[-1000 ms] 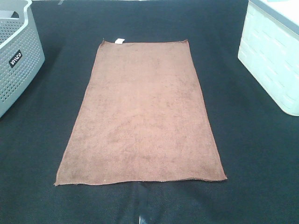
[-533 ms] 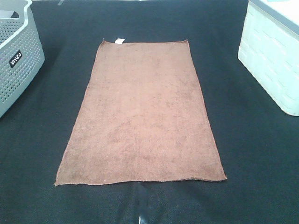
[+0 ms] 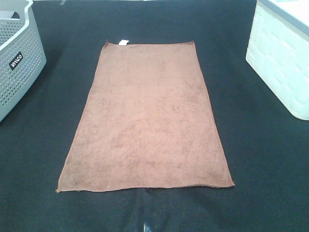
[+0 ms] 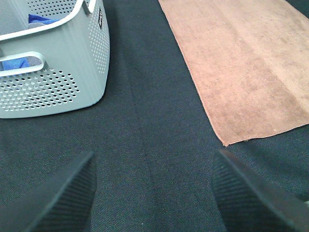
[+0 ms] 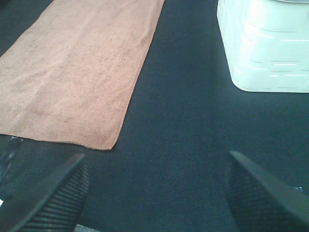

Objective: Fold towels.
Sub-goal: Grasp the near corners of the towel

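The reddish-brown towel (image 3: pixel 147 116) lies flat and fully spread on the black table, long side running away from me, with a small white tag (image 3: pixel 123 42) on its far short edge. It also shows in the left wrist view (image 4: pixel 241 63) and in the right wrist view (image 5: pixel 77 72). My left gripper (image 4: pixel 152 193) is open and empty above bare cloth, short of the towel's near left corner. My right gripper (image 5: pixel 154 193) is open and empty above bare cloth, off the towel's near right corner. Neither gripper shows in the exterior high view.
A grey perforated basket (image 3: pixel 19 58) stands at the far left and holds something blue (image 4: pixel 41 19). A white bin (image 3: pixel 280 58) stands at the far right, also in the right wrist view (image 5: pixel 265 48). A black cloth (image 3: pixel 260 159) covers the table.
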{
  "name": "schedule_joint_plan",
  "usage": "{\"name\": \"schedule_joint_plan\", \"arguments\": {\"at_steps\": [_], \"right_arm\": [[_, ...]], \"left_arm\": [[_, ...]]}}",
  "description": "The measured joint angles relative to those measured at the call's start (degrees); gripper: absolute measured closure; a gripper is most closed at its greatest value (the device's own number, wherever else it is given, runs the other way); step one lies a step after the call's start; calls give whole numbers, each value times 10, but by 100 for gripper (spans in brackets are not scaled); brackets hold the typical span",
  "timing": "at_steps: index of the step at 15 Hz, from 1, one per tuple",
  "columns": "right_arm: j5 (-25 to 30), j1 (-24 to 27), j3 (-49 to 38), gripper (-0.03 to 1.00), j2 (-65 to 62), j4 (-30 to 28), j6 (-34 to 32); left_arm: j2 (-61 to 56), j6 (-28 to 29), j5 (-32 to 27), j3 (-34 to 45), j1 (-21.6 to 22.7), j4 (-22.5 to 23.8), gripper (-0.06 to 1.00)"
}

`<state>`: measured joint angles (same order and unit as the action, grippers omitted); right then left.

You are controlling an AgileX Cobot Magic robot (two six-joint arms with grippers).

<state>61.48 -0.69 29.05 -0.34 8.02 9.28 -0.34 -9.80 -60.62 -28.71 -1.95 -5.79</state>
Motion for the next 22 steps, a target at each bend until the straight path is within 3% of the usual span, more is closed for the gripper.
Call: {"name": "schedule_joint_plan", "arguments": {"at_steps": [22], "right_arm": [[0, 0, 0, 24, 0, 0, 0]], "left_arm": [[0, 0, 0, 0, 0, 0, 29]]}}
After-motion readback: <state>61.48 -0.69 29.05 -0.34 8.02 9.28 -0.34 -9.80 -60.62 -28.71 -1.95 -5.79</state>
